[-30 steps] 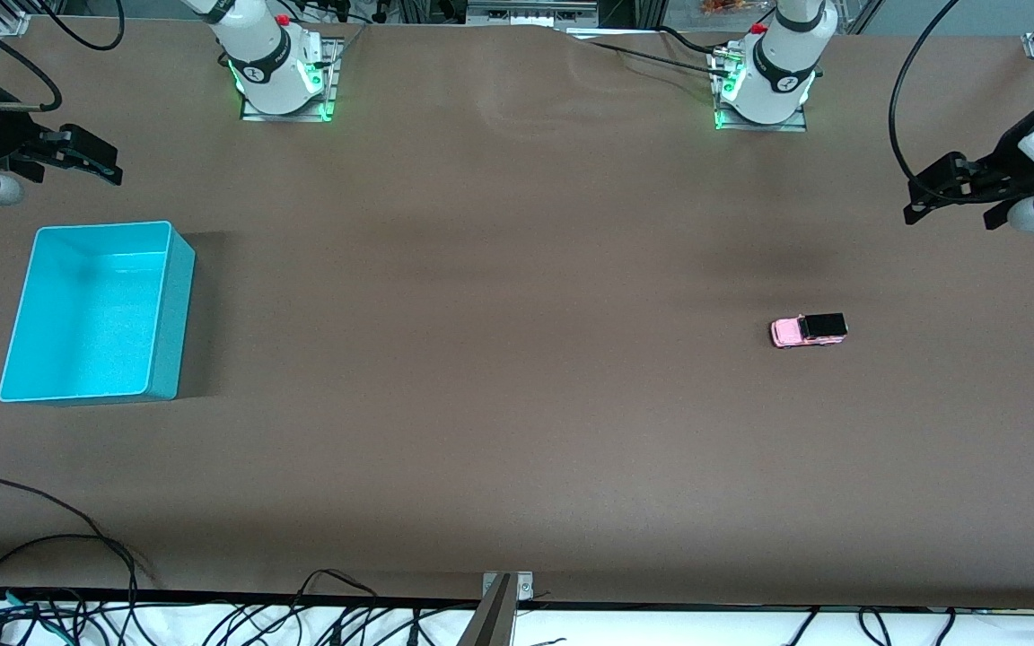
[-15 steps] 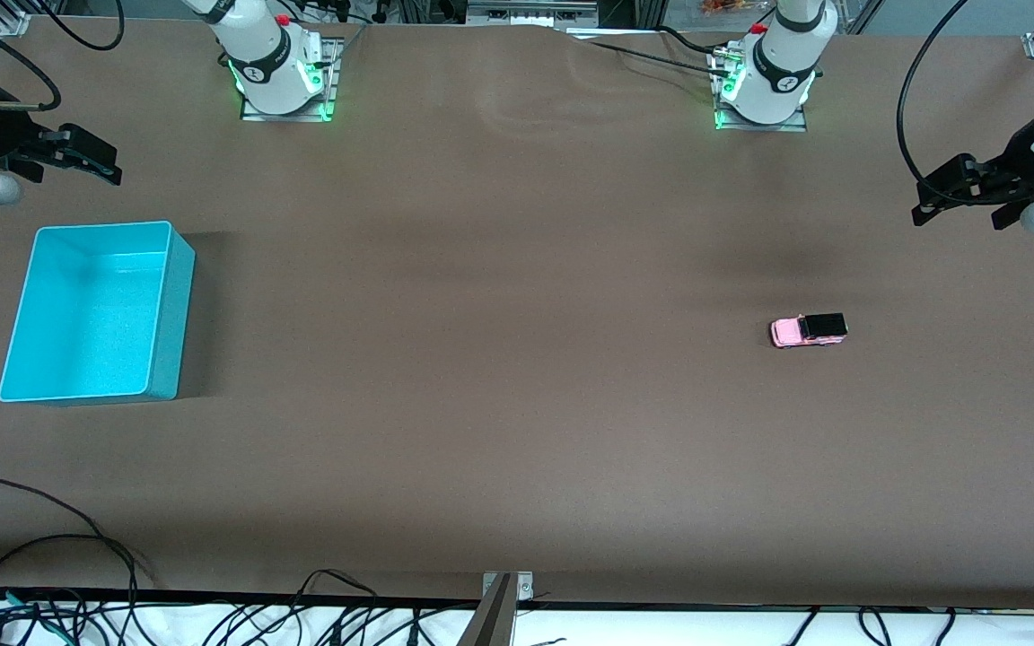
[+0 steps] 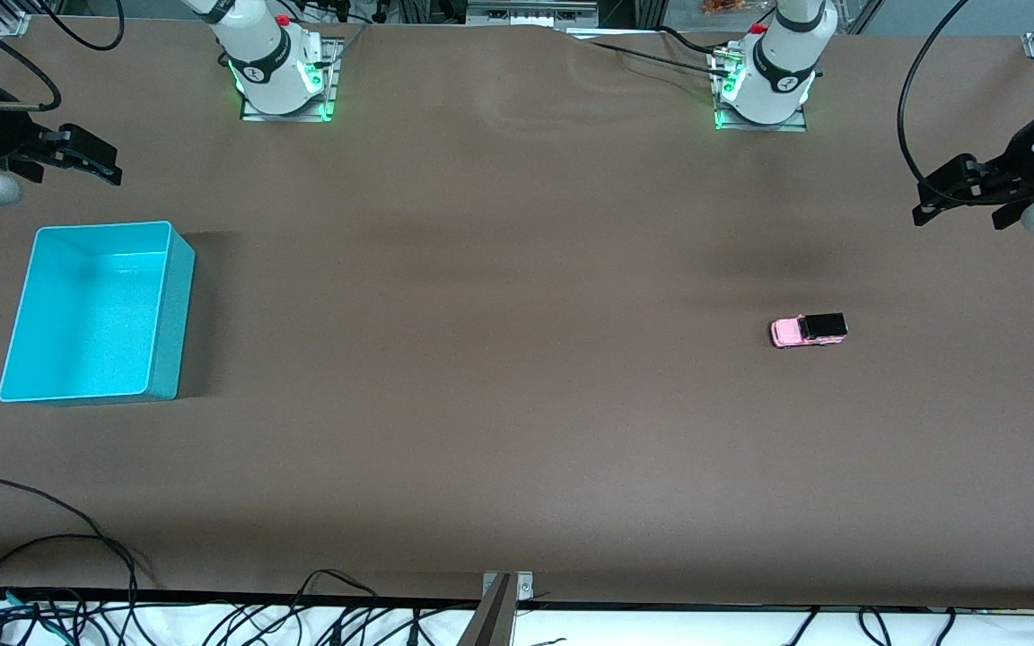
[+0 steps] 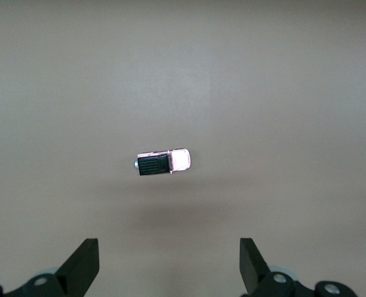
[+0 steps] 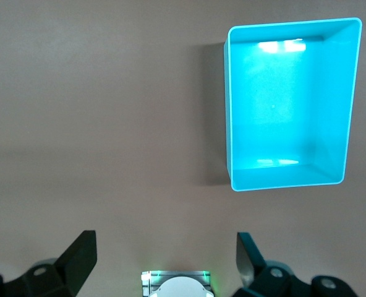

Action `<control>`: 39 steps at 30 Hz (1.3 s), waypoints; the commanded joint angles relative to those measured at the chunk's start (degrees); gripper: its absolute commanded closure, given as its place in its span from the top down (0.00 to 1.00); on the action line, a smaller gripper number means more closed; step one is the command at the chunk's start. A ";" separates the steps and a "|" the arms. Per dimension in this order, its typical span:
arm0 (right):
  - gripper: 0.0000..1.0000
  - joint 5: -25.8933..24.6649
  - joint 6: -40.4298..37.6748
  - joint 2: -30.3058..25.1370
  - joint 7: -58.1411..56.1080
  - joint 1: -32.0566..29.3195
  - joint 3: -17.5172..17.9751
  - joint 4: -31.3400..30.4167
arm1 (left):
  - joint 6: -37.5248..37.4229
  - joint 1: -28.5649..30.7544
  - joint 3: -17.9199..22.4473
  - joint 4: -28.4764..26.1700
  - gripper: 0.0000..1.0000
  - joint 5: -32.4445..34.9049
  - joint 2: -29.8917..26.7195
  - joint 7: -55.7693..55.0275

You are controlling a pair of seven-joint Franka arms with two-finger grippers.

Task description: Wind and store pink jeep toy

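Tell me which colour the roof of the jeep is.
Black, on the rear part of the jeep; the left wrist view shows it best.

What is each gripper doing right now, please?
Left gripper: open, empty, up over the table's left-arm end.
Right gripper: open, empty, up near the turquoise bin.

The table (image 3: pixel 517 359) was covered in a matt brown sheet, smooth but slightly rippled between the arm bases. The turquoise bin (image 3: pixel 171 314) looked like glossy plastic. The pink jeep toy (image 3: pixel 808 330) had a smooth, shiny plastic-like body.
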 commanded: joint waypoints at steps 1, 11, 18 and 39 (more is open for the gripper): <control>1.00 -0.52 -1.00 0.50 0.19 0.30 0.00 1.48 | -1.24 0.80 -0.21 1.75 1.00 -1.11 0.73 -0.23; 1.00 -0.60 -1.00 0.59 0.19 0.30 0.00 1.57 | -1.24 1.51 -0.21 2.18 1.00 -1.11 0.73 -0.32; 1.00 -0.52 -1.00 0.59 0.19 0.30 0.00 1.48 | -1.24 1.51 -0.21 2.10 1.00 -1.11 0.73 -0.23; 1.00 -0.52 -1.00 0.50 0.19 0.30 0.08 1.57 | -1.24 2.65 -0.30 2.10 1.00 -1.19 0.73 -0.15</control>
